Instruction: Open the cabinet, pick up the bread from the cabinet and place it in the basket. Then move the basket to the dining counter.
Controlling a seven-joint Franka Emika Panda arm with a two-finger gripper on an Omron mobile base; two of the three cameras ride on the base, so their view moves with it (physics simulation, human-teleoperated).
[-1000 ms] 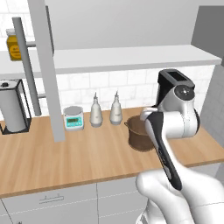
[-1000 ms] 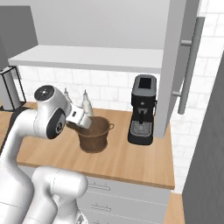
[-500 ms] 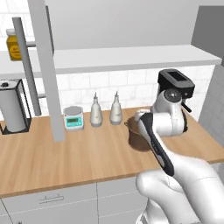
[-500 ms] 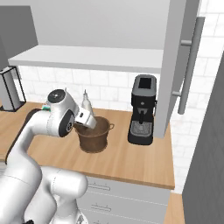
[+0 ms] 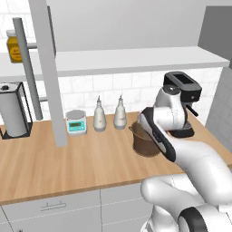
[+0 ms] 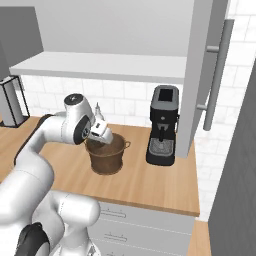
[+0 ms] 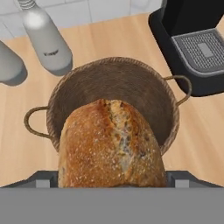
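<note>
Over the back right part of the worktop, beside the coffee machine (image 6: 162, 131), the gripper (image 6: 101, 132) hangs just above the basket (image 6: 106, 154) with the bread (image 7: 109, 144) between its widely spread jaws, the loaf poised over the basket's mouth. The cabinet (image 6: 205, 75) stands open and the bread is out, so those steps look done. Dropping the bread in and carrying the basket to the dining counter remain.

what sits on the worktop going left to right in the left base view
paper towel holder → small scale → first bottle → second bottle → basket → coffee machine
</note>
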